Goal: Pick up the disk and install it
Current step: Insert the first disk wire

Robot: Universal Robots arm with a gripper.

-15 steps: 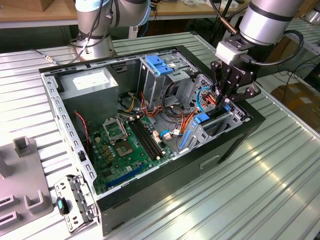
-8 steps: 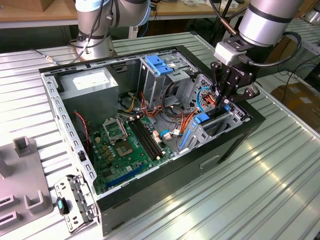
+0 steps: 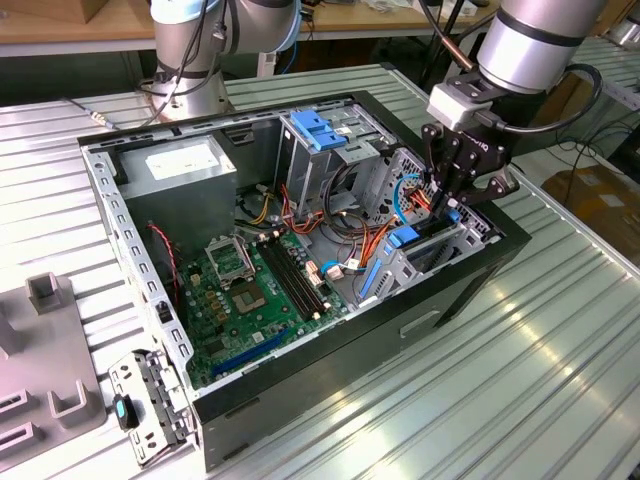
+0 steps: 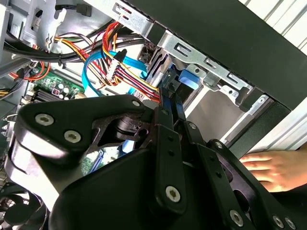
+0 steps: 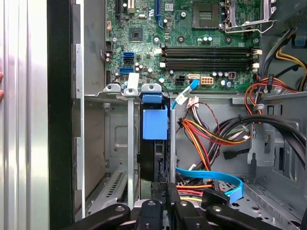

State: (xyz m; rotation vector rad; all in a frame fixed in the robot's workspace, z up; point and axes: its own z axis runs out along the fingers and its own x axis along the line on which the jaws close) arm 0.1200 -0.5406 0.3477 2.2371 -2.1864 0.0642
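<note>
I stand beside a ribbed metal table (image 3: 540, 390). At the far left of the exterior view a grey plastic fixture (image 3: 45, 345) lies on it, and near it is a small metal bracket (image 3: 150, 405) beside the front corner of the open computer case (image 3: 330, 375). Inside the case, at the upper left, sits the grey power-supply box (image 3: 185, 172). Below it is the green motherboard (image 3: 245, 295). More to the centre stands a tall metal cage with a blue cap (image 3: 318, 130), and bundles of coloured cables (image 3: 345, 255) hang around it.

At the right of the frame the arm reaches down, and the end effector (image 3: 447, 205) is low inside the drive bay at the right end of the case. In the first wrist view the disk (image 5: 149, 155) stands on its edge in a slot between two metal rails, at the centre of the frame, with a blue plastic piece on it. The end effector is directly at its near edge. I cannot tell if it is grasping the disk or has released it.

In the second wrist view, at the lower right, a person's hand (image 4: 268, 167) is outside the case wall.
</note>
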